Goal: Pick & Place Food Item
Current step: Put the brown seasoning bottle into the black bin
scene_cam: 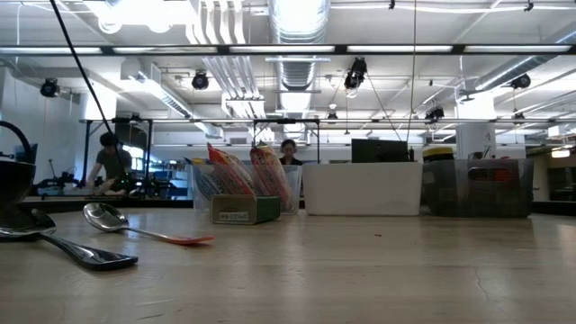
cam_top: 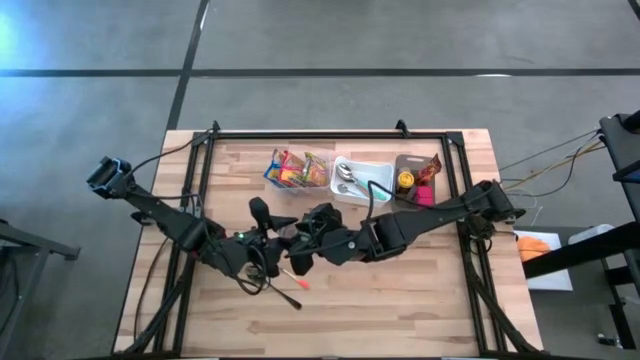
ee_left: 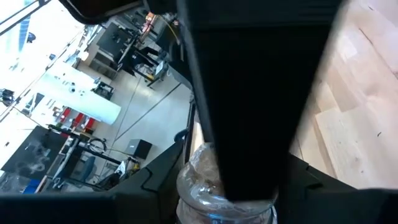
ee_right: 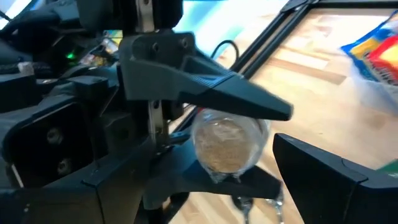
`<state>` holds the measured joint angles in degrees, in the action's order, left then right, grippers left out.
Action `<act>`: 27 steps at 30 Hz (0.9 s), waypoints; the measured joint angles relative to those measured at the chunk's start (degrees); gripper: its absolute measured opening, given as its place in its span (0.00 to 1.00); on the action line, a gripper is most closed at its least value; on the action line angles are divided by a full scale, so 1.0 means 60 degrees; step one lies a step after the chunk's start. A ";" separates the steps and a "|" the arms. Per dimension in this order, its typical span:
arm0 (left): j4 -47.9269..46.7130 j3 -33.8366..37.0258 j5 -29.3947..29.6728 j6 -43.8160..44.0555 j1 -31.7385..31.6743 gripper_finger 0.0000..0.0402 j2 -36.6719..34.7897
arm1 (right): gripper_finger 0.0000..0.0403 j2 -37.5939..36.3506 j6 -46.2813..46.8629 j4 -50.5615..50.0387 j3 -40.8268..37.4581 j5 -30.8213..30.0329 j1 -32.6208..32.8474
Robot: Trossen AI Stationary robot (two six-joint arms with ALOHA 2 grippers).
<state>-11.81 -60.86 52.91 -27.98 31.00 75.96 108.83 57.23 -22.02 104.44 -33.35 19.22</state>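
A: The clear food cup (ee_right: 227, 144) sits right at the lens, pinched in the left gripper (ee_right: 205, 134); the right gripper (cam_top: 300, 248) stands spread around it.

B: So it's picked up, mid-handover by my guess; placing remains.

- High view: straight down from well above the table (cam_top: 400, 310), taking in the whole top, both arms and the floor around.
- Low view: at tabletop height, level across the wood into the room; a spoon (scene_cam: 135, 229) lies close to the lens, the bins (scene_cam: 360, 189) stand farther back.
- Left wrist view: very close, mostly blocked by a dark finger (ee_left: 249, 93), with a clear jar (ee_left: 205, 186) below.
- Right wrist view: close on the same jar (ee_right: 227, 144).
- Shared: the jar in both wrist views; the bins (cam_top: 360, 180) and spoon (cam_top: 285, 292) in high and low views.
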 joint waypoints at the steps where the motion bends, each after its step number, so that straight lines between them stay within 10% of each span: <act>1: 0.0045 0.0000 -0.0033 -0.0044 0.0000 0.42 0.0000 | 0.82 0.0022 -0.0006 0.0084 0.0000 0.0083 0.0000; 27: 0.0134 0.0007 -0.0508 -0.0274 -0.0004 0.42 0.0004 | 0.77 0.0322 -0.0054 0.0248 0.0004 0.0691 -0.0362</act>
<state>-11.00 -60.82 49.87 -29.63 30.98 75.99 110.76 56.91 -20.54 104.47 -29.21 17.05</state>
